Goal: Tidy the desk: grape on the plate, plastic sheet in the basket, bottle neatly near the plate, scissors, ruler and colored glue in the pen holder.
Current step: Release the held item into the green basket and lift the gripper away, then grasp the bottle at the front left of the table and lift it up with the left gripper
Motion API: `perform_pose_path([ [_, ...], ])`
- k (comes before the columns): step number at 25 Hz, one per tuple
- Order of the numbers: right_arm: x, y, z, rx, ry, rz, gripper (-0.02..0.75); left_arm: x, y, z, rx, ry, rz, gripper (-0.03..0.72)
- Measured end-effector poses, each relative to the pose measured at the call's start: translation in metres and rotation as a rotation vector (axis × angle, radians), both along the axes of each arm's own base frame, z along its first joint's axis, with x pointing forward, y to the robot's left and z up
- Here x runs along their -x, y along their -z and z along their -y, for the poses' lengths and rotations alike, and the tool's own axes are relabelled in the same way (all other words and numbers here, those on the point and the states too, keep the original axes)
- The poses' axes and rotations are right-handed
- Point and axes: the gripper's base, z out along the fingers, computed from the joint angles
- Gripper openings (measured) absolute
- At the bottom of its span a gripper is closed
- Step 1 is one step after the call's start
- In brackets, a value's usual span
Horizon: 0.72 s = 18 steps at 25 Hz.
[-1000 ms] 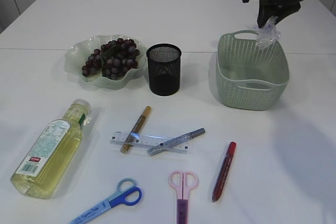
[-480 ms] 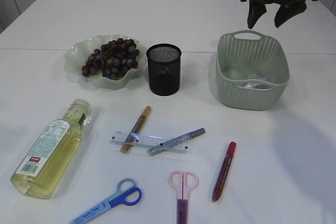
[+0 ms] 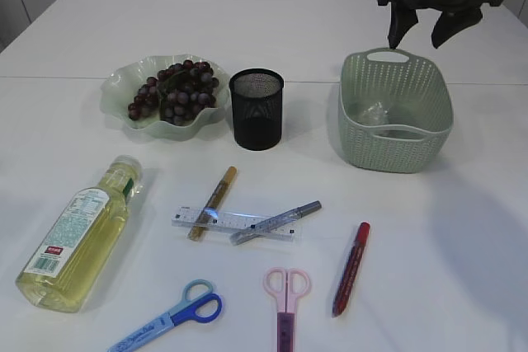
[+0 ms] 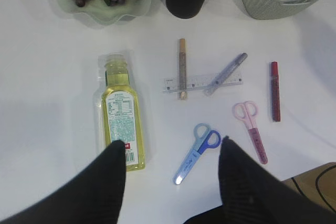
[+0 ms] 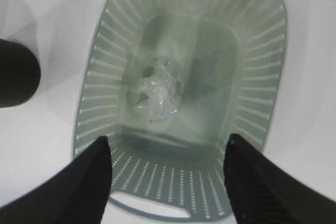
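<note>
Released a second ago, the plastic sheet (image 5: pixel 156 94) no longer hangs from the right gripper (image 3: pixel 435 32); it now lies crumpled on the floor of the basket (image 3: pixel 396 152). That gripper hovers above the basket's far rim with its jaws spread wide and nothing between them.

Positions relative to the pen holder (image 3: pixel 256 109), left to right:

- Bottle (image 3: pixel 81 235): front-left of the holder, lying on its side, cap pointing toward the plate.
- Plate (image 3: pixel 117 88): just left of the holder, apart from it. The grapes (image 3: pixel 172 91) rest on it.
- Blue scissors (image 3: pixel 175 317): well in front of the holder, at the near table edge.
- Gold glue stick (image 3: pixel 213 203): in front of the holder, lying across the left end of the ruler (image 3: pixel 233 222).
- Silver glue stick (image 3: pixel 276 222): in front of the holder, lying across the ruler's right end.
- Pink scissors (image 3: pixel 285 300): well in front of the holder, handles toward it.
- Red glue stick (image 3: pixel 351 267): front-right of the holder, apart from the other items.
- Basket: right of the holder, well apart from it.

The left gripper (image 4: pixel 172 157) is seen only in its wrist view. It hangs high over the near table edge, jaws parted and empty, with the bottle base and blue scissors below it.
</note>
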Motion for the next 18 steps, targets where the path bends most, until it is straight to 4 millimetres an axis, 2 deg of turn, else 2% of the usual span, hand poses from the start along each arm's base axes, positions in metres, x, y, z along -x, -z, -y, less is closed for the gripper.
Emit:
perform_pose_path([
  [6,0.027,-0.001,0.002,-0.001,-0.001,-0.059,0.525,-0.001,0.000,-0.002,-0.023,-0.012,0.005,0.443],
  [10,0.051,-0.014,0.005,-0.002,-0.001,-0.064,0.525,-0.006,0.003,-0.003,-0.039,-0.032,-0.009,0.482],
  [13,0.074,-0.032,0.006,-0.025,-0.002,-0.043,0.525,-0.018,0.011,0.000,-0.047,-0.040,-0.049,0.491],
  [18,0.120,-0.054,0.006,-0.092,-0.008,-0.028,0.524,-0.052,0.037,0.008,-0.075,-0.045,-0.170,0.501],
])
